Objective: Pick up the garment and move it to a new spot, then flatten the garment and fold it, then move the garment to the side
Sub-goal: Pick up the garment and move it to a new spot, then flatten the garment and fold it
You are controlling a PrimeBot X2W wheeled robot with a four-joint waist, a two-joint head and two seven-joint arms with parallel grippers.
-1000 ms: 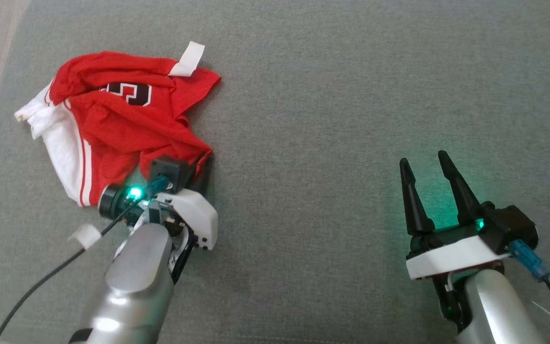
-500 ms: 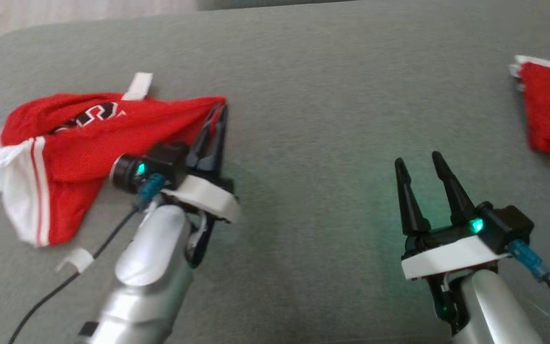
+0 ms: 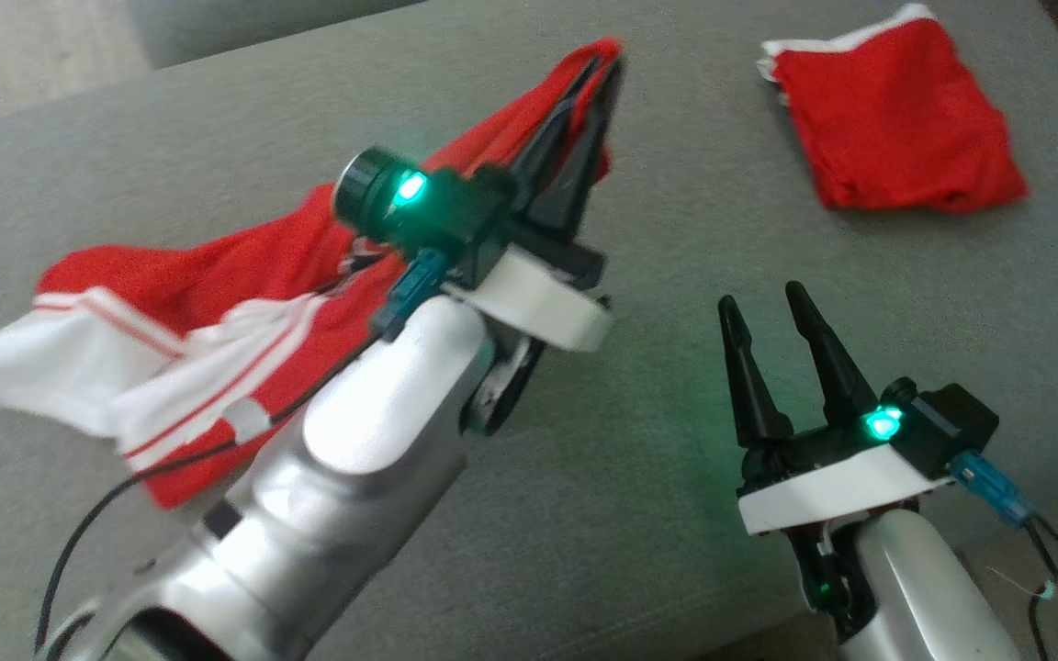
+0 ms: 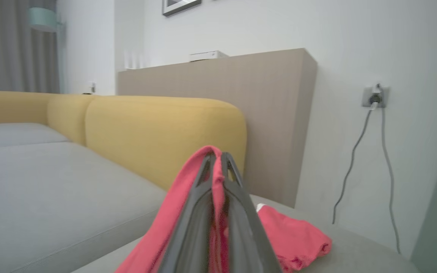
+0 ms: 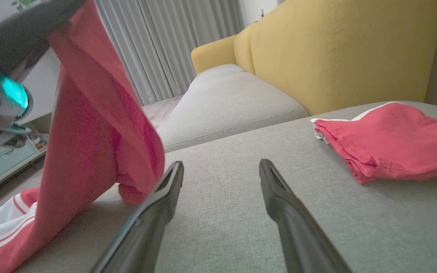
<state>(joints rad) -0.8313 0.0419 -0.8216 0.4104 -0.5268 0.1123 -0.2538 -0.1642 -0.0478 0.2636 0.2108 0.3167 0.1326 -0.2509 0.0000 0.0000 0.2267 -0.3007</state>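
Left tool (image 3: pixel 607 73) is pinching the red-and-white garment (image 3: pixel 217 275) aloft, mid-relocation, right tool (image 3: pixel 761 298) gaping; next, probably lowering it beside the folded red cloth (image 3: pixel 896 138).

The red garment (image 3: pixel 217 275), white-banded with red stripes, is hanging stretched from one corner pinched in the left gripper (image 3: pixel 609 69), its striped end trailing crumpled on the grey cushion (image 3: pixel 584 514).

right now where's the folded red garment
In the head view the folded red garment lies upper right on the grey cushion, beyond the open right gripper.
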